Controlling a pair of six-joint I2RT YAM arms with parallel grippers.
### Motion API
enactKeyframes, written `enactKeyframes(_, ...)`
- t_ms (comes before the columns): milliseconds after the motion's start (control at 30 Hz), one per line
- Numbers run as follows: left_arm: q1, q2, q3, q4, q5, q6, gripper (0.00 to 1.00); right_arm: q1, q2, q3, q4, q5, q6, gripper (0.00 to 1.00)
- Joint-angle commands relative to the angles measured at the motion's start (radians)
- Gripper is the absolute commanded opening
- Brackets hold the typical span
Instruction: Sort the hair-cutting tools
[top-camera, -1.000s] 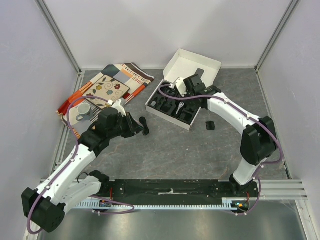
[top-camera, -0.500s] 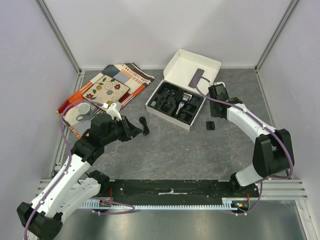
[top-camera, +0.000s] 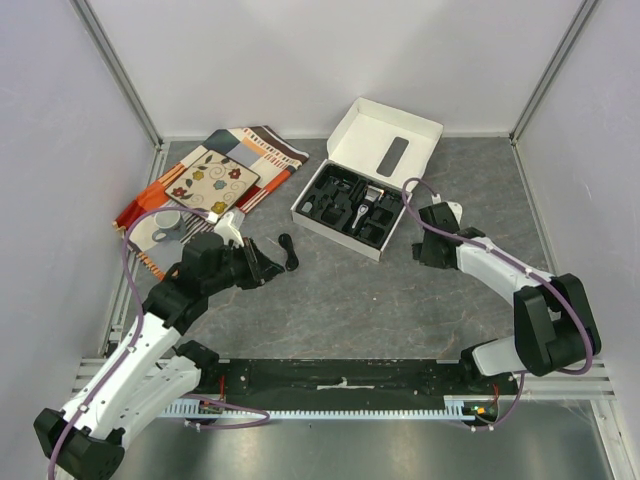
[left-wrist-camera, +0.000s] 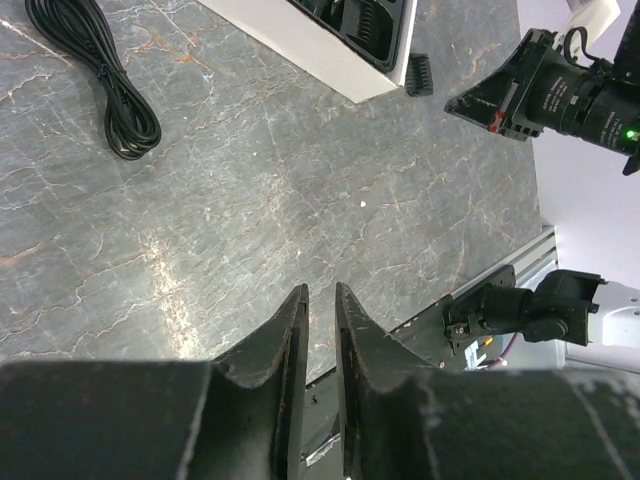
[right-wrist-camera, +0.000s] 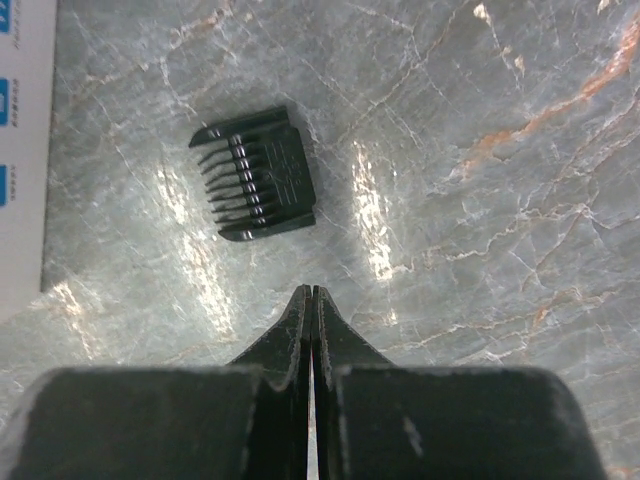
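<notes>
The grey marbled counter (top-camera: 350, 300) is taking up most of the top view. At the back left a patterned cloth (top-camera: 225, 165) with orange stripes and flower squares is lying flat. To its right the white box (top-camera: 385, 130) is sitting with its lid flipped open, and a black moulded tray (top-camera: 335, 205) is filling the lower half.

The left arm (top-camera: 150, 330) is reaching in from the near left. The left jaws are hanging over bare counter with only a narrow gap between them, holding nothing. The right arm (top-camera: 490, 265) is curling round toward the box's near right corner. The right jaws are pressed together with nothing gripped, pointing down at the counter.

The clipper (top-camera: 372, 197) is sitting in the tray with its silver part showing, too small to say more. A flat black strip (top-camera: 393, 155) is lying in the lid, and I can't tell what it is. The cord (left-wrist-camera: 100, 75) is lying in a loose bundle on the counter, near the left jaws and apart from the box.

The little comb attachment (right-wrist-camera: 258, 173) is lying flat on the counter just beside the box, teeth facing the box side. It's sitting just ahead of the right jaws' tips, not touching them.
</notes>
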Motion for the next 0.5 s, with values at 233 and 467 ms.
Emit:
enactKeyframes(233, 0.0, 0.001, -0.009, 0.018, 0.02, 0.034, 0.23, -0.006, 0.112, 0.145, 0.179, 0.144, 0.05, 0.0)
enactKeyframes(467, 0.0, 0.018, -0.01, 0.018, 0.013, 0.037, 0.23, -0.084, 0.273, 0.258, 0.183, 0.212, 0.055, 0.0)
